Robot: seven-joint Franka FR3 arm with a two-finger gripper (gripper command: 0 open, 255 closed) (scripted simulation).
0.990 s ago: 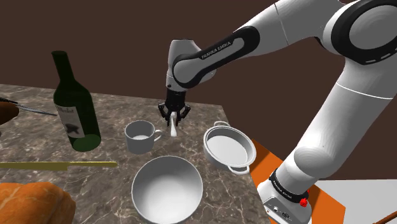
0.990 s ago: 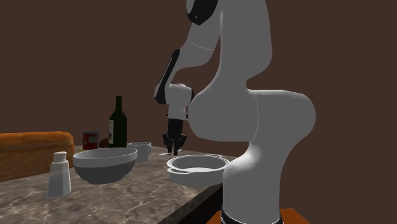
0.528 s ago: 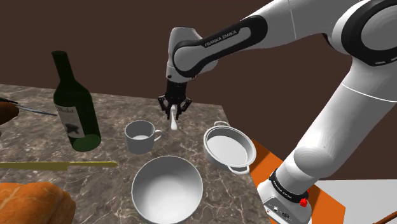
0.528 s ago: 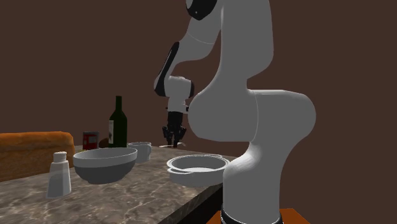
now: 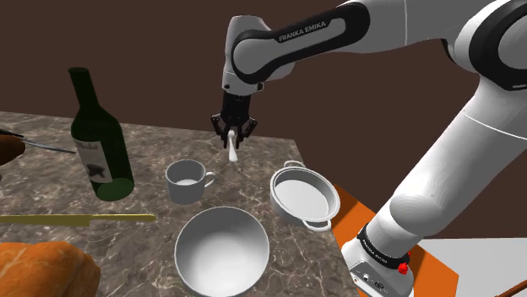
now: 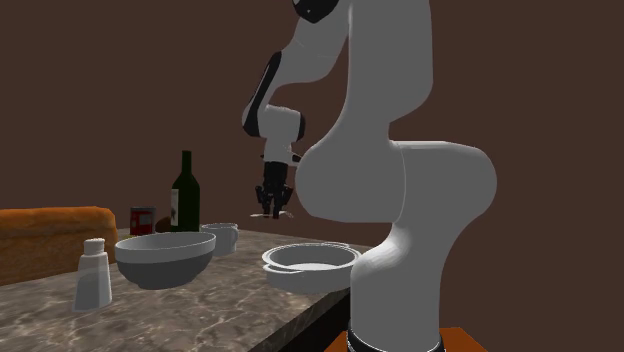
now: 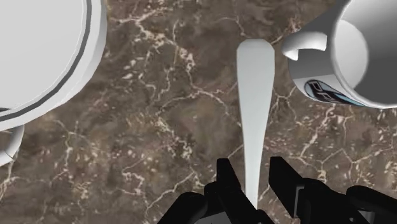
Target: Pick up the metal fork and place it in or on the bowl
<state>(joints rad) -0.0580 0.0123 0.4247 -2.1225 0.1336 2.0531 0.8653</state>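
Note:
My black gripper is shut on a plain white fork, which hangs down from the fingers well above the marble table. In the wrist view the fork's handle runs away from the gripper, clasped between both fingers, with the tabletop far below. The large white bowl stands near the table's front edge, below the gripper in the shoulder view. In the second exterior view the gripper hovers above and behind the bowl.
A white mug stands just under the gripper, and a two-handled white pan sits to its right. A dark green bottle, a yellow knife and bread occupy the left. A salt shaker and red can stand near the bowl.
The gripper has risen straight up from near the tabletop, carrying the fork with it. Its grip looks unchanged and nothing else moved.

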